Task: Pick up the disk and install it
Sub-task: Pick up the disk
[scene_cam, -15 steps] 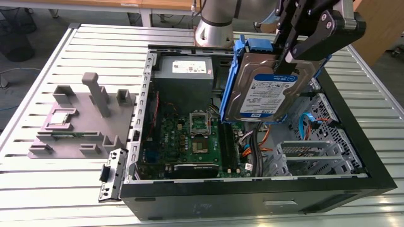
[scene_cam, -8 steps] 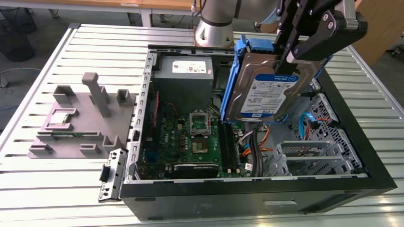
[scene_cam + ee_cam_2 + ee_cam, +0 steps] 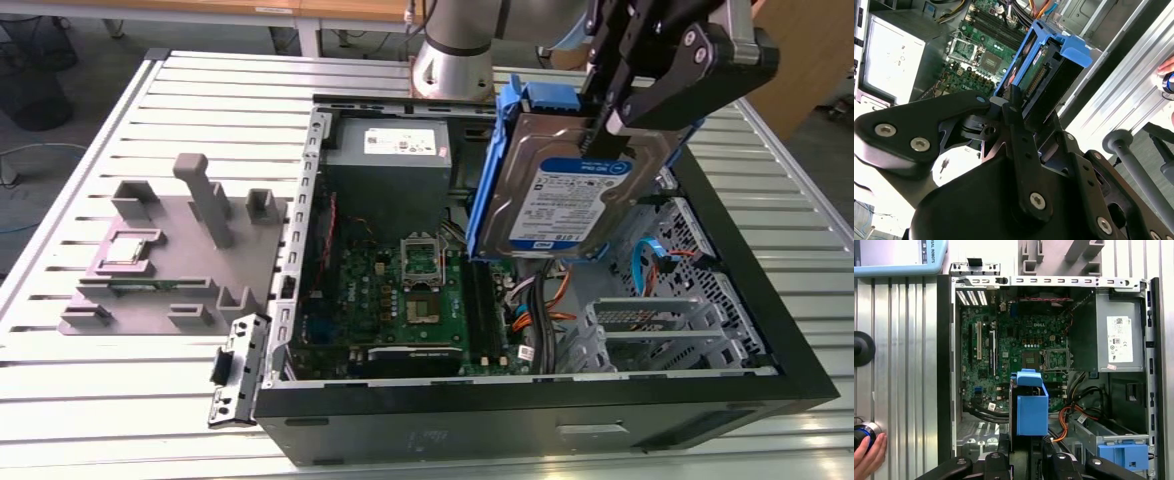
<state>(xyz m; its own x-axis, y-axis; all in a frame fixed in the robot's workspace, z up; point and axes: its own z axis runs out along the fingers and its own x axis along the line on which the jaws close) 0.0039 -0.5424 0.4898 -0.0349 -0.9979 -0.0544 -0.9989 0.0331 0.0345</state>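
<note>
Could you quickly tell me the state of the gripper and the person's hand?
Gripper: shut on the disk, above the open computer case.
Hand: beside a blue button; its grasp cannot be told.

Little print is resolving into legible characters. The disk [image 3: 561, 188] is carrying a white-and-blue label [image 3: 577, 200] on its silver face (lettering too fine to make out). The power supply [image 3: 387, 185] is showing a white sticker [image 3: 388, 143]; the same sticker [image 3: 1119, 339] is appearing in the first wrist view, its lines reading as illegible.
</note>
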